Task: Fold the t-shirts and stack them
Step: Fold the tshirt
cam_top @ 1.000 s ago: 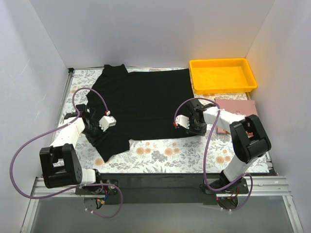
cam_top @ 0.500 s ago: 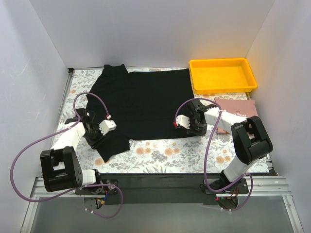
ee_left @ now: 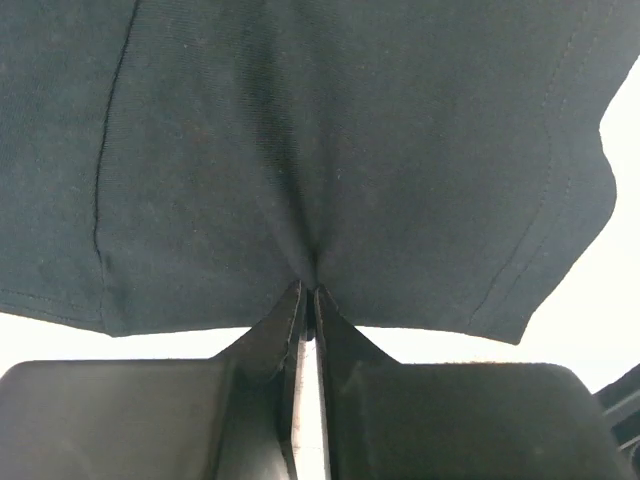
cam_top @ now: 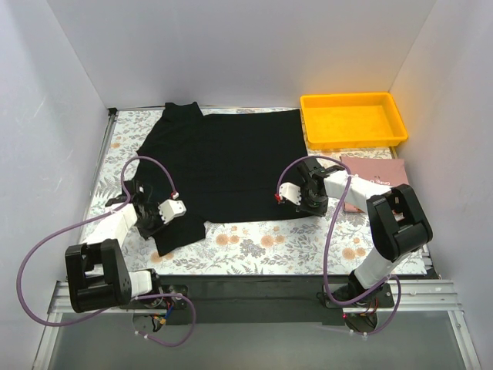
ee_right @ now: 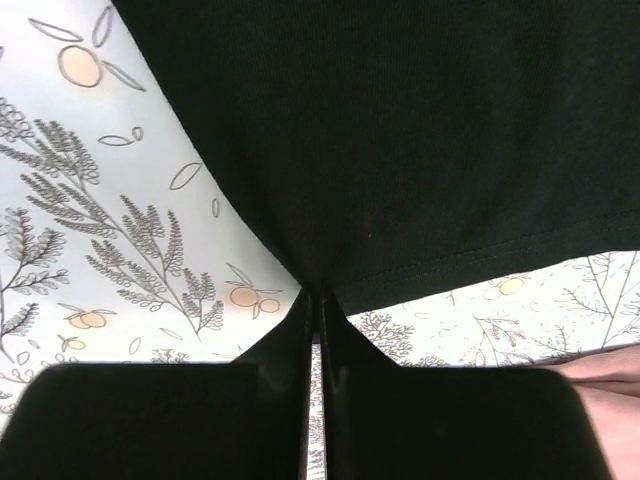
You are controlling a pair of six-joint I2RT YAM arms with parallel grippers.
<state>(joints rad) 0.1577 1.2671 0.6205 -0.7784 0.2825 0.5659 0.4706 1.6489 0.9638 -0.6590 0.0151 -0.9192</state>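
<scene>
One black t-shirt [cam_top: 231,162] lies spread on the floral tablecloth, collar toward the far left. My left gripper [cam_top: 151,222] is at its near-left sleeve and is shut on a pinch of that fabric. The left wrist view shows the t-shirt [ee_left: 330,140] puckering into the left gripper [ee_left: 310,290]. My right gripper [cam_top: 307,202] is at the shirt's near-right hem corner. In the right wrist view the right gripper [ee_right: 315,293] is shut on the hemmed edge of the t-shirt [ee_right: 420,130].
A yellow tray [cam_top: 353,99] stands at the far right. A folded pinkish t-shirt lies just near of it, beside the right arm, and shows as pink fabric [ee_right: 610,365] in the right wrist view. White walls enclose three sides.
My left gripper has shut on the sleeve fabric, and the left arm has shifted slightly toward the near edge. The right arm has not moved.
</scene>
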